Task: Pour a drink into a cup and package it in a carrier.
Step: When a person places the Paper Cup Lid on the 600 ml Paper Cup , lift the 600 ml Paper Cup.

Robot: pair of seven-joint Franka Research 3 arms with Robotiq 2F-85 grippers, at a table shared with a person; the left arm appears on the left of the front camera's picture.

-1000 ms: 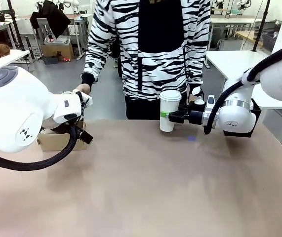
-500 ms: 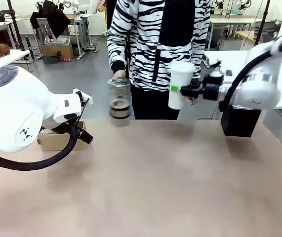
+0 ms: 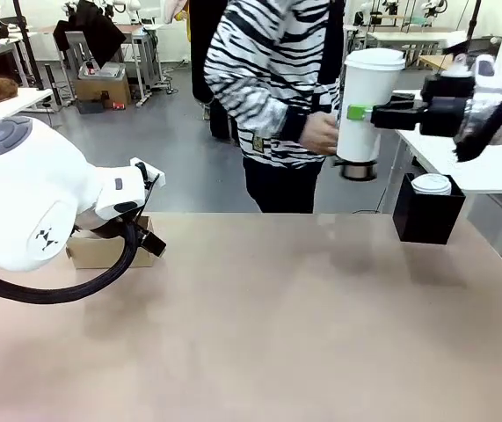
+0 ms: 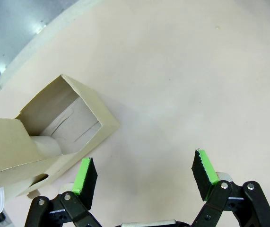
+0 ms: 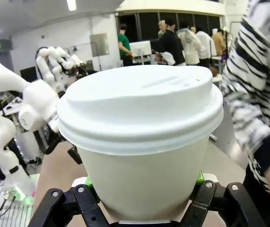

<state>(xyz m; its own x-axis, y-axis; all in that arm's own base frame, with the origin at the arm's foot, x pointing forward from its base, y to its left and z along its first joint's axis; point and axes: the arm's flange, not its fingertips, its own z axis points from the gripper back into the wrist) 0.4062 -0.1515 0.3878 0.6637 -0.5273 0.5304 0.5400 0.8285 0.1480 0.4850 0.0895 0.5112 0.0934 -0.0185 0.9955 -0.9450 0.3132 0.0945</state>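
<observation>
Right pincer [image 3: 382, 112] is up high over the far right side of the counter [image 3: 259, 334], clenched on the cup [image 3: 369, 97]. It's tall and white with its sip lid [image 3: 374, 59] on, held upright and well clear of the surface. From the right wrist, the cup [image 5: 139, 142] looms large, with the green pads of the right pincer [image 5: 142, 189] pressed to either side of its wall.

The person's hand [image 3: 321, 134] is right beside the cup, and a dark round base [image 3: 356, 169] peeks out just below it; what it belongs to is hard to tell. Beneath, a black box [image 3: 426, 220] sits at the counter's far edge with a stack of white lids in it.

Over on the left, the carrier [image 3: 101, 253] rests on the counter, half hidden behind the big white arm. The left pincer [image 4: 144, 175] is released, jaws spread wide above bare counter, one green pad just beside the brown cardboard carrier [image 4: 78, 106].
</observation>
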